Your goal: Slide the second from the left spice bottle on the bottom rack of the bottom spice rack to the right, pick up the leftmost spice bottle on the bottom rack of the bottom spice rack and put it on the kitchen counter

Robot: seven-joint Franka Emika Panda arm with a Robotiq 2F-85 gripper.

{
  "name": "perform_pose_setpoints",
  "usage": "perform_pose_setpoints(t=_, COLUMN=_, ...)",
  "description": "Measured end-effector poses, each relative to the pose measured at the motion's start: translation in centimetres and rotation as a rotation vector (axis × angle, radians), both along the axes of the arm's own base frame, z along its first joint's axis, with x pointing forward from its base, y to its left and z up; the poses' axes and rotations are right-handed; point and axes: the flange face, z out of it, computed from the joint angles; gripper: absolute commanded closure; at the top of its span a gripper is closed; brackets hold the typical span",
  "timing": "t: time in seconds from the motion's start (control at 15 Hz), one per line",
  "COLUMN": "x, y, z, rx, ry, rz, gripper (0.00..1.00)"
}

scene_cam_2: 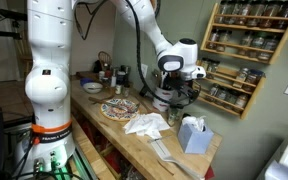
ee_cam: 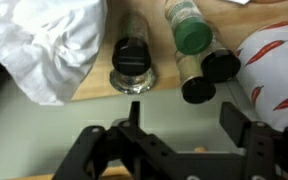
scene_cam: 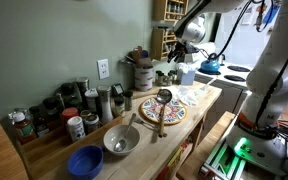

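The bottom spice rack point(scene_cam_2: 230, 88) is a light wooden rack of small dark jars on the wall; its bottom rack point(scene_cam_2: 222, 103) holds a row of jars. The rack also shows far back in an exterior view point(scene_cam: 168, 40). My gripper point(scene_cam_2: 178, 92) hangs above the kitchen counter point(scene_cam_2: 134, 138), left of the rack and apart from it. In the wrist view the gripper point(ee_cam: 185, 135) is open and empty. Beyond it stand a glass jar with a black lid point(ee_cam: 132, 62), a green-capped bottle point(ee_cam: 192, 35) and two black-capped bottles point(ee_cam: 206, 78) on the wooden counter point(ee_cam: 94, 92).
A crumpled white cloth point(scene_cam_2: 144, 124) and a tissue box point(scene_cam_2: 193, 133) lie on the counter. A patterned plate point(scene_cam: 162, 112), a pale bowl point(scene_cam: 121, 140), a blue bowl point(scene_cam: 85, 161) and several jars point(scene_cam: 69, 110) sit further along. A second rack point(scene_cam_2: 246, 25) hangs above.
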Motion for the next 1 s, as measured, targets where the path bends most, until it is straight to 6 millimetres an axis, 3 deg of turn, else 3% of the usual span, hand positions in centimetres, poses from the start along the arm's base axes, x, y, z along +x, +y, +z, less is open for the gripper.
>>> perform_pose_setpoints(t=0.2, x=-0.7, y=-2.3, z=1.6, rx=0.007, ry=-0.069, rz=0.003, gripper=0.73)
perform_pose_setpoints(t=0.47, x=-1.4, y=-5.0, z=2.2, rx=0.018, ry=-0.15, rz=0.0, gripper=1.0)
perform_pose_setpoints(t=0.73, x=-1.0, y=-7.0, z=2.1, rx=0.033, ry=-0.236, rz=-0.005, gripper=1.0)
perform_pose_setpoints(t=1.0, x=0.7, y=-8.6, z=1.3, rx=0.049, ry=-0.303, rz=-0.02, gripper=1.0)
